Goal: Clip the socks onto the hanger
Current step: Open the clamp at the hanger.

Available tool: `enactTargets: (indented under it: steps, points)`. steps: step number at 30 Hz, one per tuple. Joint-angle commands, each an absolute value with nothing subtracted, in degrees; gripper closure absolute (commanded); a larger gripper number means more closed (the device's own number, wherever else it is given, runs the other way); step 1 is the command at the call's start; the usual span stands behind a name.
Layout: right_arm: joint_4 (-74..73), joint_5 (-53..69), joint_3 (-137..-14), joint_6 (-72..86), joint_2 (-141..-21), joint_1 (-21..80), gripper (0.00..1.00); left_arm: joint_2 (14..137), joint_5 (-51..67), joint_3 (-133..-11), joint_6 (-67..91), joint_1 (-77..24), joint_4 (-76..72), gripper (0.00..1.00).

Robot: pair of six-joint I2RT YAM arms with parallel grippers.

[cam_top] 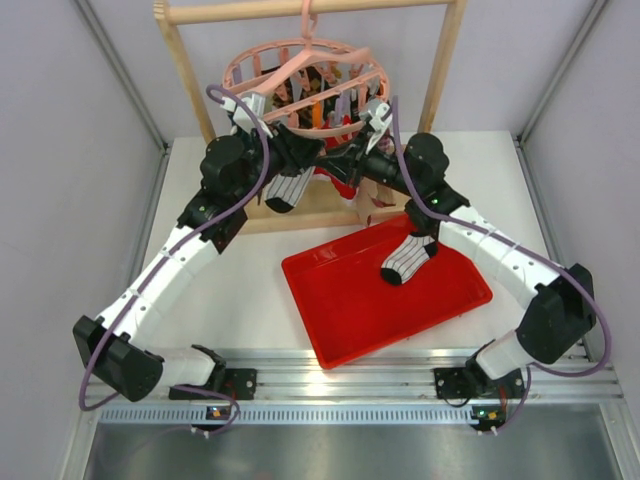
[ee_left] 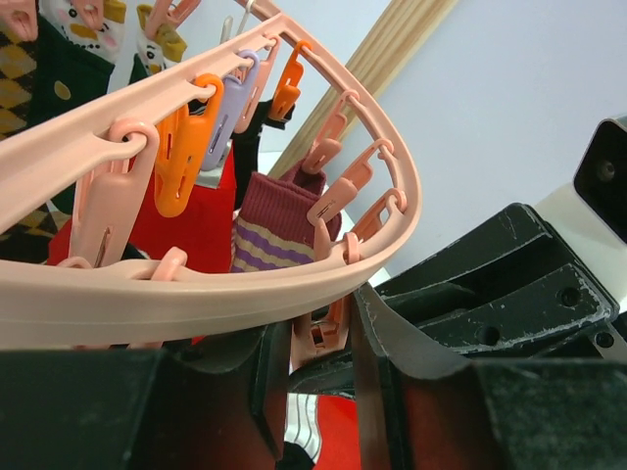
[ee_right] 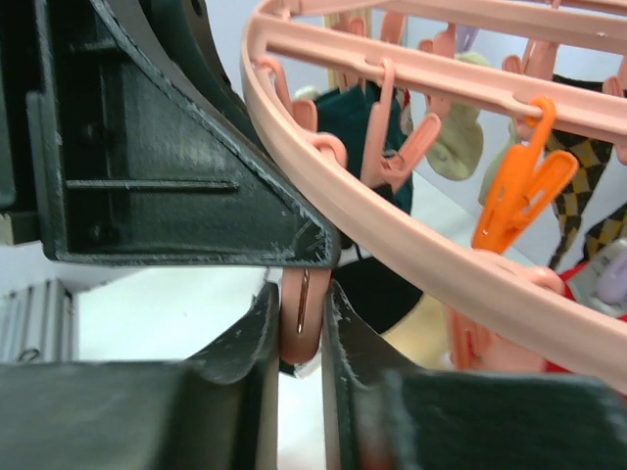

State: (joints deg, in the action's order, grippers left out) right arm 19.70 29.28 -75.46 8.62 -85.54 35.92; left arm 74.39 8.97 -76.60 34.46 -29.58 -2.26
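The pink round hanger (cam_top: 305,72) hangs from the wooden rack, its rim crossing the left wrist view (ee_left: 196,294) and the right wrist view (ee_right: 421,250). One striped sock (cam_top: 286,189) dangles under the hanger's near rim, and a strip of the other shows between my left fingers (ee_left: 302,431). My left gripper (cam_top: 300,152) (ee_left: 318,333) is shut on a pink peg (ee_left: 325,338) below the rim. My right gripper (cam_top: 340,160) (ee_right: 302,313) is shut on a pink peg (ee_right: 302,304), right against the left gripper. The other striped sock (cam_top: 408,260) lies on the red tray (cam_top: 350,320).
The wooden rack frame (cam_top: 442,70) stands at the back of the table with its base board (cam_top: 305,212). Other socks hang among the pegs: a maroon one with purple stripes (ee_left: 279,225) and a red one (cam_top: 345,185). Orange pegs (ee_left: 186,147) dangle close by.
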Motion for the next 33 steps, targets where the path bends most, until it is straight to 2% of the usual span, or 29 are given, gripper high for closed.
enactTargets:
  steps: [1,2,11,12,24,28,29,33]
  points:
    - [20.6,30.2,-78.3,3.5,-85.7,36.2,0.96,73.4,9.5,-77.8,32.9,-29.6,-4.6,1.00]
    - [20.6,30.0,-77.9,2.9,-85.3,36.4,1.00,73.3,9.4,-78.1,32.4,-29.6,-2.7,0.99]
    - [21.6,31.6,-76.8,-4.2,-84.6,36.3,1.00,73.4,7.4,-80.1,29.9,-29.6,-0.5,0.75]
    - [21.6,31.6,-76.6,-5.1,-84.5,36.4,1.00,73.6,7.1,-80.6,30.4,-29.7,-0.3,0.68]
    - [20.4,30.4,-75.9,-9.6,-83.8,37.0,1.00,76.6,3.6,-84.5,35.9,-29.6,4.0,0.55]
    - [20.4,30.7,-75.7,-9.8,-83.7,37.2,1.00,77.0,3.3,-84.7,36.8,-29.6,3.5,0.61]
    - [20.4,30.8,-75.6,-9.8,-83.6,37.3,1.00,76.9,3.2,-84.7,36.9,-29.6,3.3,0.69]
    - [18.7,31.3,-75.5,-10.2,-83.1,37.4,0.98,76.9,3.3,-84.6,36.1,-29.6,3.2,0.87]
